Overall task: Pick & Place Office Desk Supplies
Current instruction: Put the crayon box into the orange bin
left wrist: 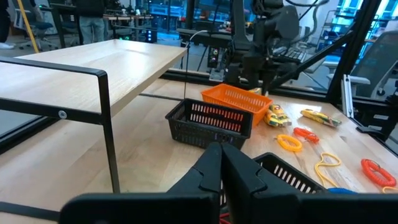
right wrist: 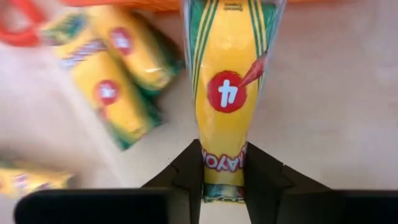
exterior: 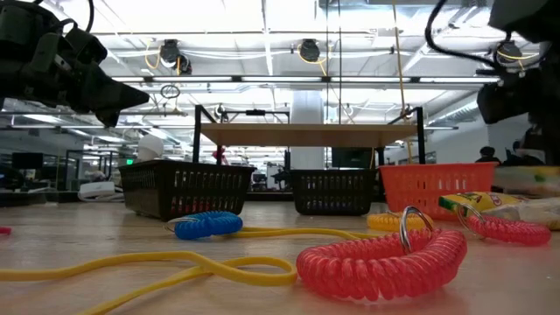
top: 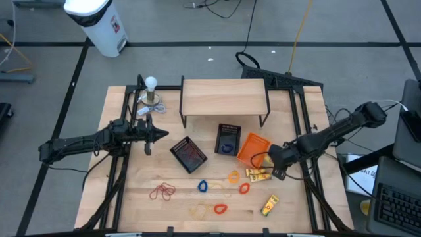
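We saw a yellow packet (right wrist: 225, 93) clamped between the right gripper (right wrist: 224, 168) fingers, just beside the orange tray (top: 252, 146). To do it well, we judged, lift it straight and clear the rim before letting go. Three more packets (right wrist: 115, 81) lay nearby. The left gripper (left wrist: 222, 163), clenched on nothing, waited well apart.

From my high view, the right gripper (top: 279, 170) covers only part of what its fingers hold. In my right wrist view, the yellow packet (right wrist: 226, 93) runs off the frame's edge, and its neighbouring packets (right wrist: 112, 81) are blurred. At nine o'clock on the table, the black mesh tray (top: 189, 153) holds contents too small to identify.
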You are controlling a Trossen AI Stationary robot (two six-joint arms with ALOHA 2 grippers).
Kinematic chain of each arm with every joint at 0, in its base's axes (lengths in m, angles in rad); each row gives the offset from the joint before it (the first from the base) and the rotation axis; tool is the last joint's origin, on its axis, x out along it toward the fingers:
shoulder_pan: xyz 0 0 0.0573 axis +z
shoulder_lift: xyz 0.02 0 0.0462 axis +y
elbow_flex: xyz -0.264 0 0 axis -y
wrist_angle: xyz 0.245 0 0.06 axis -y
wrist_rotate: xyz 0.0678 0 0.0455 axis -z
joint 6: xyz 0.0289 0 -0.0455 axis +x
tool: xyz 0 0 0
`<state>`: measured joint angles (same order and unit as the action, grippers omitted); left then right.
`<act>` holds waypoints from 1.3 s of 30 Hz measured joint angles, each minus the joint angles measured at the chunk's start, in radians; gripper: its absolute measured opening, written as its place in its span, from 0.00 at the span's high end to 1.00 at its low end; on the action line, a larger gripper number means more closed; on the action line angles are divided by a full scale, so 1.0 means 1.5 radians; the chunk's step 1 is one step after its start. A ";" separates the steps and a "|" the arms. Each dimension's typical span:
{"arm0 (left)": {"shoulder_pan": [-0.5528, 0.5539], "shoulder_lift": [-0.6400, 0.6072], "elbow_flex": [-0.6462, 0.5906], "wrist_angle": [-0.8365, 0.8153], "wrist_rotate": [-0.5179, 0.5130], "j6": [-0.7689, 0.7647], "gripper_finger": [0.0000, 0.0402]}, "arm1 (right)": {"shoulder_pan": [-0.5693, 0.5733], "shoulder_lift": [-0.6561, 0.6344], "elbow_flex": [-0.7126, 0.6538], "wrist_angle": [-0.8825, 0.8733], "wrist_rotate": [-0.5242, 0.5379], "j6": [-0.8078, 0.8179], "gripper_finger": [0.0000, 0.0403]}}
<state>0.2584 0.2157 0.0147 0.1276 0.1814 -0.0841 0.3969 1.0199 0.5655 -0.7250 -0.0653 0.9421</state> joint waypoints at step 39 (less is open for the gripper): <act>0.000 0.000 0.000 0.018 0.000 -0.003 0.96 | -0.008 -0.491 0.002 0.201 0.191 -0.470 0.83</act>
<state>0.2584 0.2153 0.0147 0.1547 0.1807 -0.0891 0.3855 0.2827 0.5686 -0.4240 0.2206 0.2365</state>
